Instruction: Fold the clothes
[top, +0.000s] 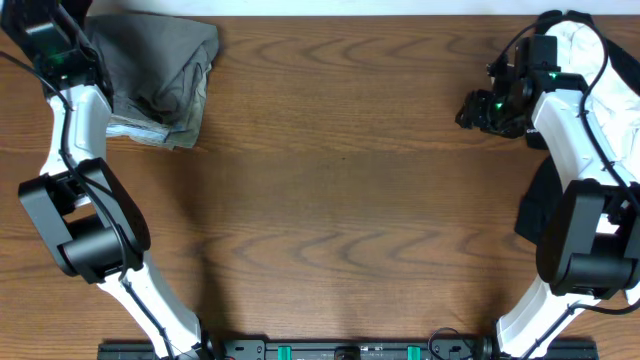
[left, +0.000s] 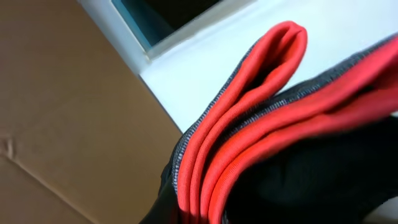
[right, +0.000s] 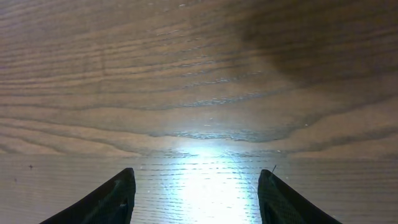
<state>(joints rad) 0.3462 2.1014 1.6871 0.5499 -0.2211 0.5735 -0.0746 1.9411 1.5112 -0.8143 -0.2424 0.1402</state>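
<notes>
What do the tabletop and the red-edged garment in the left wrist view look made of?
Tabletop: wood or wood-look laminate, semi-gloss; grain lines and a bright glare show. Garment: probably soft stretch knit, matte; folded red-orange edge, fine grey weave beside it, black body.

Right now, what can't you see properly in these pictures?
Left gripper's fingers: left wrist view, the red-orange waistband covers them.
Rest of the leggings: same view, cut off by the edges, blurry.
Clothes pile: overhead, right arm and the edge hide most.
</notes>
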